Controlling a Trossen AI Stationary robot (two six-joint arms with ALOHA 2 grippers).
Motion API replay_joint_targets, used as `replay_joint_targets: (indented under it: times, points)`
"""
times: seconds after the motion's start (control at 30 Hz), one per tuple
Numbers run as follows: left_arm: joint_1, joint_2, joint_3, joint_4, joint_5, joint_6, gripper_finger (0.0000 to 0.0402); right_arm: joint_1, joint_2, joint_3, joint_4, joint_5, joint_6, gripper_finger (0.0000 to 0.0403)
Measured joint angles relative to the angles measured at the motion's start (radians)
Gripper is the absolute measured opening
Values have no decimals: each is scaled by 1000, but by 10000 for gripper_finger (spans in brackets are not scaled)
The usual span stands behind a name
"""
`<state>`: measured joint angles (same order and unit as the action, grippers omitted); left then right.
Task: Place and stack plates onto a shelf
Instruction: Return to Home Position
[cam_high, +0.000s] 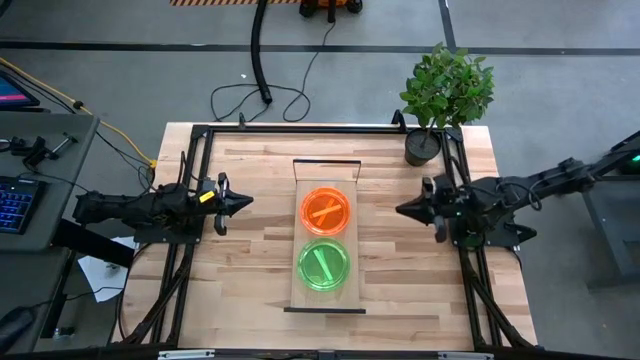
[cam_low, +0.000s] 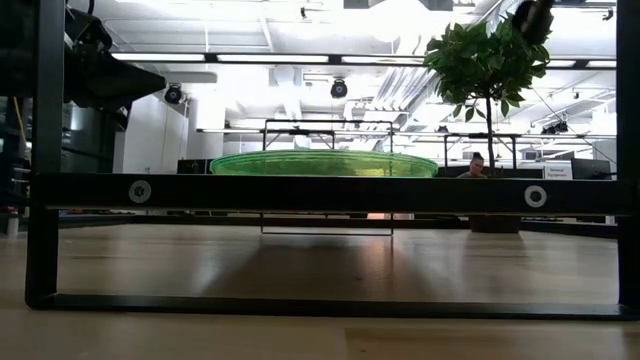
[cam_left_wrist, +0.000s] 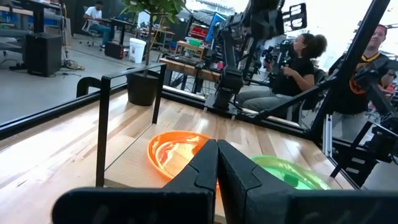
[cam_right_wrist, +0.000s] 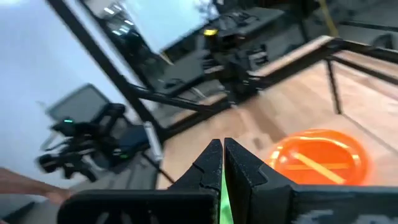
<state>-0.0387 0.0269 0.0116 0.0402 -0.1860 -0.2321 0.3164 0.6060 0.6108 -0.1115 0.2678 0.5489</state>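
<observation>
Both arms stretched level, left gripper (cam_high: 243, 202) and right gripper (cam_high: 402, 210) pointing inward at the shelf (cam_high: 325, 173), jaws closed, holding nothing.

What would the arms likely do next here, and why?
Probably just settle into their rest pose: the orange plates and green plates sit on the shelf, while the left tool and right tool are shut, empty, and out at either side of it.

Both arms point inward, left gripper (cam_high: 243, 201) and right gripper (cam_high: 402, 209) facing each other, fingers pressed together.
</observation>
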Motion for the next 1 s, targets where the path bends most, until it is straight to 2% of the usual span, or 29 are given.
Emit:
replay_joint_targets:
  times: [0.2,0.4,0.53,0.73,1.0]
  points:
    - [0,0,0,0,0,0,1,-17,-207,-216,196,-14,-61,0]
    - [0,0,0,0,0,0,1,-76,-370,-323,228,-102,-183,0]
    - [0,0,0,1,0,0,1,-113,-462,-399,274,-171,-195,0]
    - [0,0,0,1,0,0,1,-168,-561,-532,394,-216,-214,0]
    - [0,0,0,1,0,0,1,-258,-602,-601,337,-351,-242,0]
